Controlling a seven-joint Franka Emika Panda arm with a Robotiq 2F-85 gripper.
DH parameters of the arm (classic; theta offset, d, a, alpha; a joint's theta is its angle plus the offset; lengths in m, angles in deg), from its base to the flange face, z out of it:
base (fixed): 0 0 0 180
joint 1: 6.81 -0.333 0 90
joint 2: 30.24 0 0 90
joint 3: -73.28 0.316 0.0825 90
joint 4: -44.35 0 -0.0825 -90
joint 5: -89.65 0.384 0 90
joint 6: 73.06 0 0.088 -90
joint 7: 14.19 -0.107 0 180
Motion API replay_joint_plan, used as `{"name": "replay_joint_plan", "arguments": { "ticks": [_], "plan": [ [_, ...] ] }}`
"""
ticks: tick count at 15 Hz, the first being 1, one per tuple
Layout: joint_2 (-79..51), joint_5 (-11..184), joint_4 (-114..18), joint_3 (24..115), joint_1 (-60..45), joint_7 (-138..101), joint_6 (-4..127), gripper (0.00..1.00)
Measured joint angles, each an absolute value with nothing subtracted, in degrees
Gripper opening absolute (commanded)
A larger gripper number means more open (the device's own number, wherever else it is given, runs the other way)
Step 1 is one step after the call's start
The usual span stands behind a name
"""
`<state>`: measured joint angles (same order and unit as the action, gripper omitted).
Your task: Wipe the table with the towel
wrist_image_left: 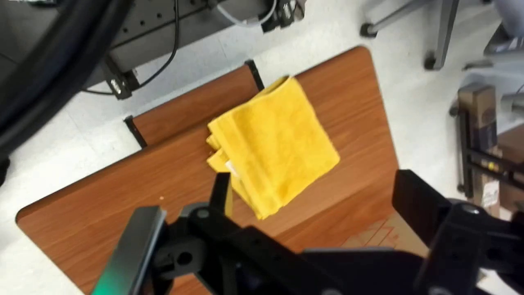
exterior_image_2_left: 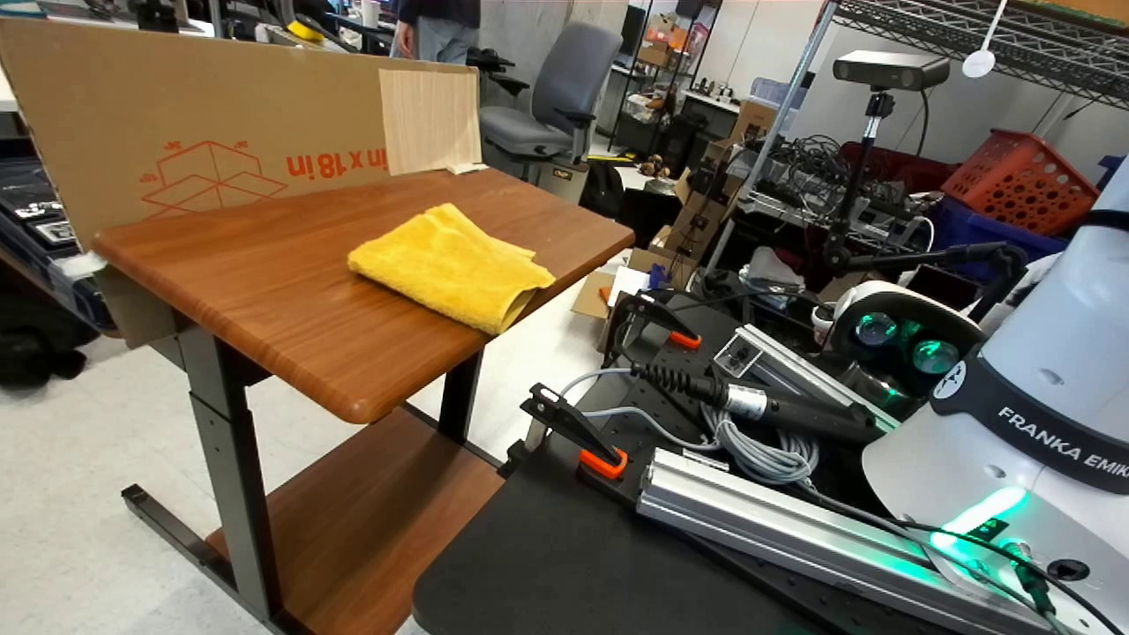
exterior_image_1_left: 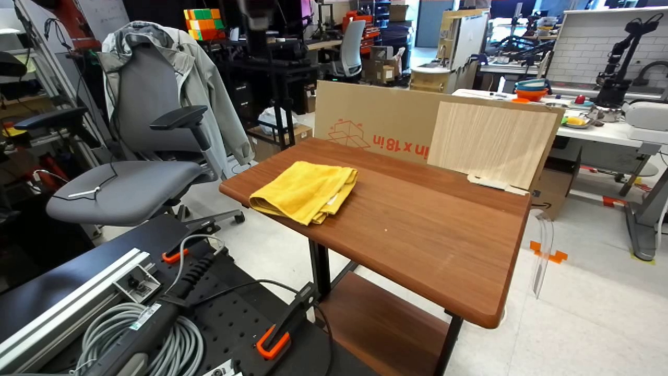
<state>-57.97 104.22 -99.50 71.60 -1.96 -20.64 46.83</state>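
Note:
A folded yellow towel (exterior_image_1_left: 305, 190) lies on the brown wooden table (exterior_image_1_left: 417, 224), close to one long edge and toward one end. In an exterior view the towel (exterior_image_2_left: 450, 269) shows its rounded fold near the table (exterior_image_2_left: 291, 291) edge. In the wrist view I look down on the towel (wrist_image_left: 278, 143), with a small white tag at its layered side. My gripper (wrist_image_left: 312, 174) is open, its two black fingers wide apart with nothing between them. It is above the table (wrist_image_left: 163, 184) and apart from the towel. I cannot make out the gripper for certain in the exterior views.
A cardboard sheet (exterior_image_1_left: 376, 117) with a light wood panel (exterior_image_1_left: 488, 141) stands along the table's far edge. A black bench (exterior_image_2_left: 547, 547) with orange-tipped clamps (exterior_image_2_left: 604, 463), coiled cable and a metal rail (exterior_image_2_left: 776, 529) is close by. A grey chair (exterior_image_1_left: 130, 183) stands beyond one end.

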Motion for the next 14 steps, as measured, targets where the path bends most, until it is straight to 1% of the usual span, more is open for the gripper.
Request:
{"name": "replay_joint_plan", "arguments": {
  "ticks": [2,3,11,14],
  "plan": [
    [-53.2,104.3,-100.5,70.3,-0.4,-20.8,55.0,1.0],
    [-51.5,104.3,-100.5,70.0,-0.1,-20.9,56.6,1.0],
    [-49.9,104.1,-100.4,71.4,-0.9,-23.9,57.8,1.0],
    [-43.6,102.1,-99.7,75.1,-1.8,-31.7,60.5,1.0]
  ]
}}
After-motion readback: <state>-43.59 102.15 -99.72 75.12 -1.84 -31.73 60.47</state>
